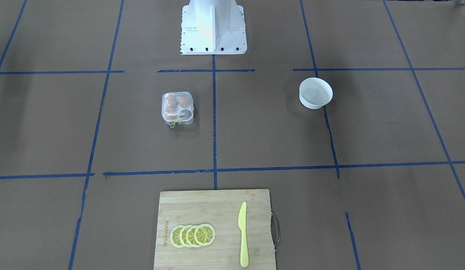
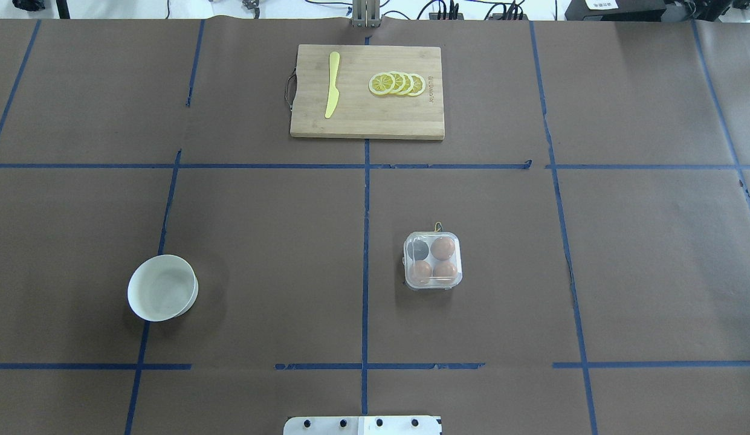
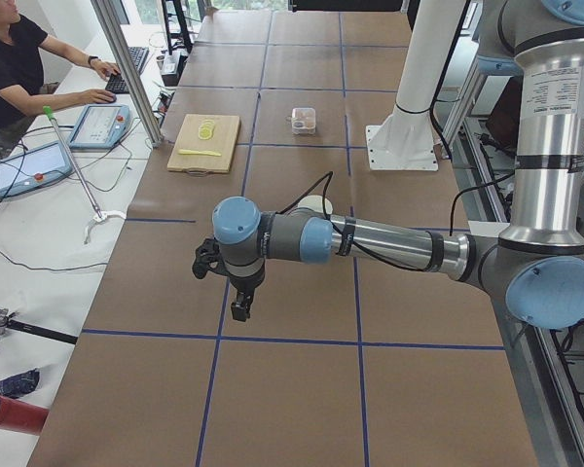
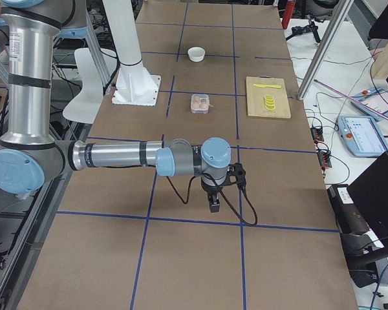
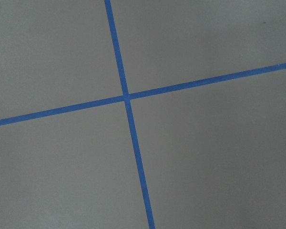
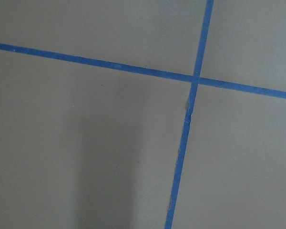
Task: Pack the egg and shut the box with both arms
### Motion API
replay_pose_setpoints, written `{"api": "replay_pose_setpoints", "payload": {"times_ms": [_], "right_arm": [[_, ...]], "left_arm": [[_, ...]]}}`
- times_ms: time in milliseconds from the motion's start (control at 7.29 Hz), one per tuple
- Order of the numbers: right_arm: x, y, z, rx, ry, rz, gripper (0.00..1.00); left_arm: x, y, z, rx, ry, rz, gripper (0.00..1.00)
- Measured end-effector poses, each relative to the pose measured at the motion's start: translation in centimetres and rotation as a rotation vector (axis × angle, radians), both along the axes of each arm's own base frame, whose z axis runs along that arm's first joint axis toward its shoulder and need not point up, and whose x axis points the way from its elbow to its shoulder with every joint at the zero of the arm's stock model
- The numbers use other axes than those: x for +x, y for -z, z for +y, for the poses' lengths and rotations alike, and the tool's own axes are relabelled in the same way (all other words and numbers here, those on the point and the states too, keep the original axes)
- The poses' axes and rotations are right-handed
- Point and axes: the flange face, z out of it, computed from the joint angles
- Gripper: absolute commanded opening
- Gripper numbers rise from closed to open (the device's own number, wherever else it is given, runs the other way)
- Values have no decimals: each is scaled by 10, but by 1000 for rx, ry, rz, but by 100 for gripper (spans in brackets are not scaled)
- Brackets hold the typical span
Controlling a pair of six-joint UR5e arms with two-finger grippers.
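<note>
The clear box [image 2: 432, 261] stands right of the table's centre line, and its lid looks shut down over the cups. It holds three orange-brown eggs [image 2: 442, 246], and the fourth cup looks dark and empty. A yellow string hangs at its far side. The box also shows in the front view [image 1: 177, 108]. My left gripper [image 3: 238, 309] hangs over bare table far from the box, seen only in the left side view. My right gripper [image 4: 213, 205] hangs likewise at the other end. I cannot tell whether either is open or shut.
A white bowl [image 2: 163, 287] sits on the left half. A wooden cutting board [image 2: 375, 118] at the far edge carries lemon slices [image 2: 397, 84] and a yellow knife [image 2: 332, 84]. The white pedestal [image 1: 213, 28] stands at the robot's side. An operator [image 3: 10, 68] sits beyond the table.
</note>
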Motion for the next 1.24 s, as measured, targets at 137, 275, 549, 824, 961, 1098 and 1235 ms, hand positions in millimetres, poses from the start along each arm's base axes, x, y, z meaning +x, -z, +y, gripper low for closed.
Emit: {"api": "replay_pose_setpoints", "payload": {"times_ms": [137,275,549,824,961,1098,1235], "right_arm": [[-2,0,0,-8,5,5,100],[-2,-1,1,-12,6,17,100],[-1,-4,3,-15,5,46,100],[1,-4,7,-14,3,53,100],[1,-3,9,-13,3,54,100],[1,-2,11,-11,3,55,100],[1,-2,12,-10,3,55,100]], "left_arm": [[0,1,0,1,0,-1,100],[0,1,0,2,0,-3,100],[0,3,0,6,1,-4,100],[0,3,0,6,1,-4,100],[0,3,0,5,1,-4,100],[0,3,0,5,1,-4,100],[0,4,0,6,0,-4,100]]}}
